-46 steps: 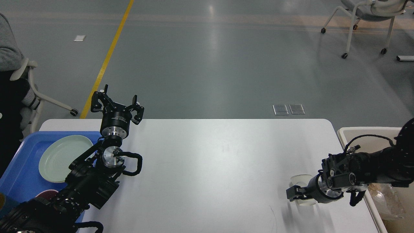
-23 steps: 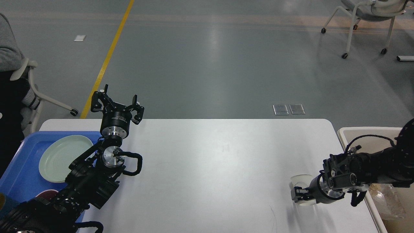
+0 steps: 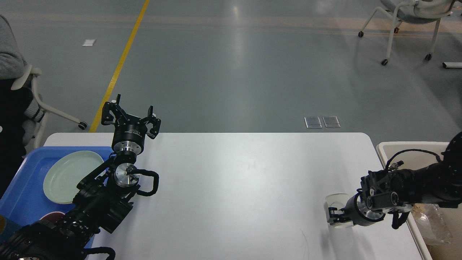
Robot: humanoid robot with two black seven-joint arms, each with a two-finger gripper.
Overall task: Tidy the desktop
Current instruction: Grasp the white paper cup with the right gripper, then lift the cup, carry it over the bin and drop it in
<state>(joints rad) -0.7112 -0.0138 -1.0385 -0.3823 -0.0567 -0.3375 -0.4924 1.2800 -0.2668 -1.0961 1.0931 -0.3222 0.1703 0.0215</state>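
Pale green plate [image 3: 68, 176] lies in blue tray [image 3: 21, 187] (left side).

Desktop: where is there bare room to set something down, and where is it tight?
The desktop is bare across its whole middle, between the left tool and the right tool, which is closed on a translucent cup. It is tight at the left edge, by the blue tray holding a pale green plate, and at the right edge, by the beige bin.

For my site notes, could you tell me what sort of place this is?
Probably an industrial hall or robot test lab: grey painted floor with a yellow lane line, wheeled office chairs, and a white desktop.
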